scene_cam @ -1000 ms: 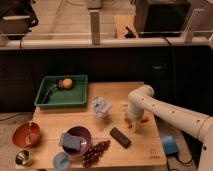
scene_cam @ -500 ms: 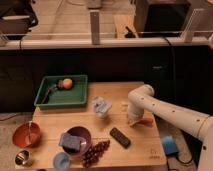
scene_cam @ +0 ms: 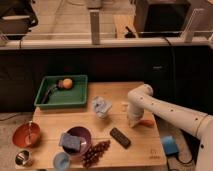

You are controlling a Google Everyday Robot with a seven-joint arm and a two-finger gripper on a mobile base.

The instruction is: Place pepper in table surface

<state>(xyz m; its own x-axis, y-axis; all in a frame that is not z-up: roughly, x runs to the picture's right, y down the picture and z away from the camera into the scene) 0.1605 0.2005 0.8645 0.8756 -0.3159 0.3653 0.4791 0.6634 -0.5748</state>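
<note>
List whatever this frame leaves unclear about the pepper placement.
- Pincer, low over the table surface's right side: mostly hidden behind the white wrist, camera view.
- Pepper: only an orange end shows beside the wrist; held or resting cannot be told.
- Dark item in the green tray: too blurred to identify.
- Arm: cut off by the right edge.

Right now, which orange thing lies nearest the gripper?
The slender orange-red pepper by the gripper, low over the table; the round orange fruit sits in the green tray.
</note>
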